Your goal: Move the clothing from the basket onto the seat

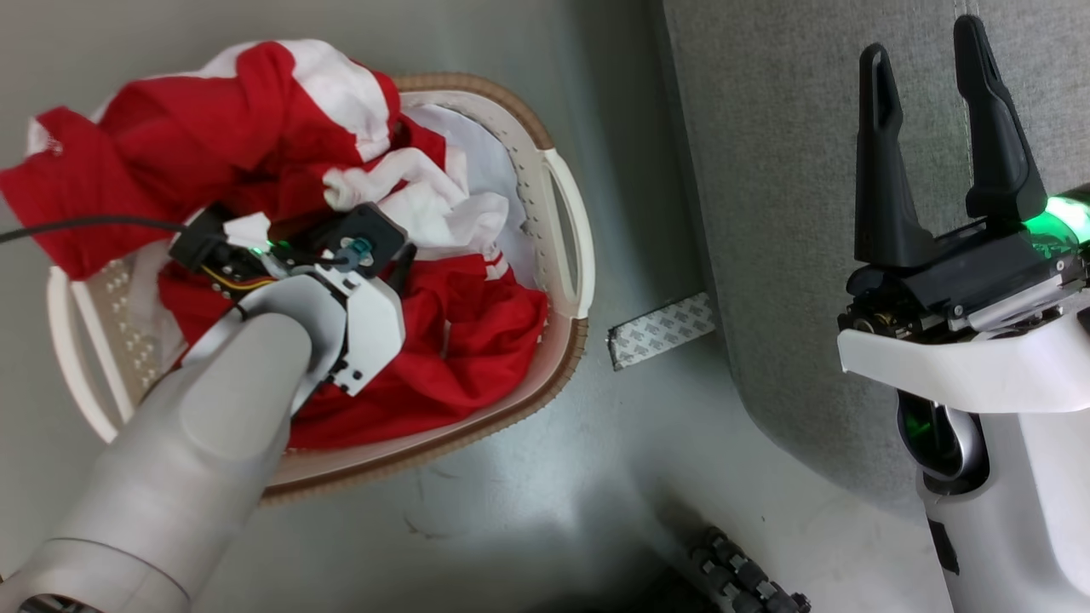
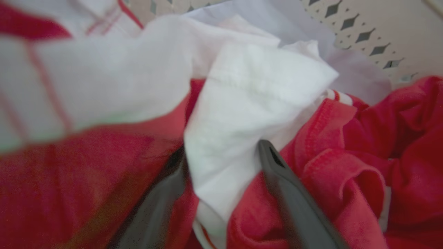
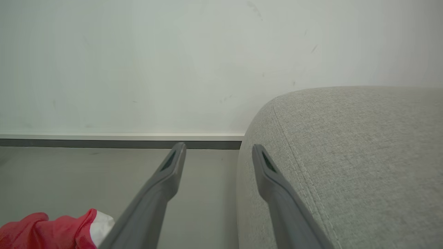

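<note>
Closer: L pincer (image 2: pixel 221 148) spread astride clothing (image 2: pixel 249 90) fold.

A smooth grey-green floor (image 1: pixel 545 511) carries it all. The cream basket (image 1: pixel 569 255) stands on it, left of the grey sofa (image 1: pixel 809 170) and close to it but apart. In the gap lies a pale patterned strip (image 1: pixel 662 330), flat, just beside the sofa's base. A dark ribbed object (image 1: pixel 741 575) sits nearer.

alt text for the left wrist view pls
The left gripper, jaws open, straddles a white fold of the red and white clothing. The perforated wall of the basket shows at upper right.
</note>
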Controlling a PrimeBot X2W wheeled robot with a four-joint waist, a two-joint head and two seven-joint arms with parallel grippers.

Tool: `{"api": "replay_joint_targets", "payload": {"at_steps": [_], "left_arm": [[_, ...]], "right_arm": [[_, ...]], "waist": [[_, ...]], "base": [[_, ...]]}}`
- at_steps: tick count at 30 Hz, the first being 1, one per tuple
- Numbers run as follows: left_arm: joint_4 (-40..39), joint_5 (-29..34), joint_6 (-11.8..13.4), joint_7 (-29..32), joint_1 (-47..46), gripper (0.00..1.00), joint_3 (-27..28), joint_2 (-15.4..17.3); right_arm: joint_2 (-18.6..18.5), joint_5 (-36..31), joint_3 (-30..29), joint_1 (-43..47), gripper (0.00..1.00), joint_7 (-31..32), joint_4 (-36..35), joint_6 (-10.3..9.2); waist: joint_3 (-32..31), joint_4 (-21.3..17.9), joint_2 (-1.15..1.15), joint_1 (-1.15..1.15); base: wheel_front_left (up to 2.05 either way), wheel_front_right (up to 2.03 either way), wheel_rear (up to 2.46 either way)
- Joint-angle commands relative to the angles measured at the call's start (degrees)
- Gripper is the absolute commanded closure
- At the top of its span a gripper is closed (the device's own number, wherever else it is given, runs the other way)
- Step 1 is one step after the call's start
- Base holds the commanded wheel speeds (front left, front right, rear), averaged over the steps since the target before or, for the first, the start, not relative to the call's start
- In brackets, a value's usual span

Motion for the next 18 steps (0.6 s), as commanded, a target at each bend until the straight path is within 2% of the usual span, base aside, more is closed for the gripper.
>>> {"api": "replay_joint_targets", "payload": {"at_steps": [1, 5, 6, 7, 8, 12, 18], "left_arm": [[0.59, 0.29, -0.04, 0.31, -0.69, 0.0, -0.16, 0.99], [1.29, 0.19, -0.27, 0.33, -1.29, 0.0, -0.6, 1.1], [1.48, -0.15, -0.26, 0.32, -1.32, 0.16, -0.64, 0.9], [1.6, -0.53, -0.38, 0.27, -1.27, 0.79, -0.68, 0.58], [1.56, -0.99, -0.47, -0.21, -1.09, 1.0, -0.62, 0.15], [1.81, -2.56, -0.03, -2.32, 0.51, 1.0, -0.01, -1.76], [2.16, -7.17, 0.39, -8.25, 5.23, 1.0, 1.91, -6.52]], "right_arm": [[-0.08, 0.41, 0.21, -1.04, 0.0, 0.04, -0.4, -0.12], [-0.07, 0.98, 0.14, -0.93, 0.0, 0.04, -0.62, -0.12], [-0.07, 0.97, 0.12, -0.71, 0.0, 0.04, -0.58, -0.12], [-0.07, 0.94, 0.14, -0.43, 0.0, 0.04, -0.39, -0.12], [-0.08, 0.79, 0.11, -0.1, 0.0, 0.04, -0.12, -0.12], [-0.08, -0.52, -0.05, 1.27, 0.0, 0.04, 1.08, -0.12], [-0.13, -2.48, -0.61, 4.16, 0.0, 0.03, 3.17, -0.12]], "waist": [[0.94, -0.82, 0.0, -0.01], [1.35, -1.27, 0.0, -0.01], [1.32, -1.3, 0.0, -0.01], [1.18, -1.3, 0.0, -0.01], [0.89, -1.15, 0.0, -0.01], [-1.65, 0.51, 0.0, -0.01], [-9.58, 4.11, 0.0, -0.01]], "base": [[0.0, 0.0, 0.0], [0.0, 0.0, 0.0], [0.0, 0.0, 0.0], [0.0, 0.0, 0.0], [0.0, 0.0, 0.0], [0.0, 0.0, 0.0], [0.0, 0.0, 0.0]]}}
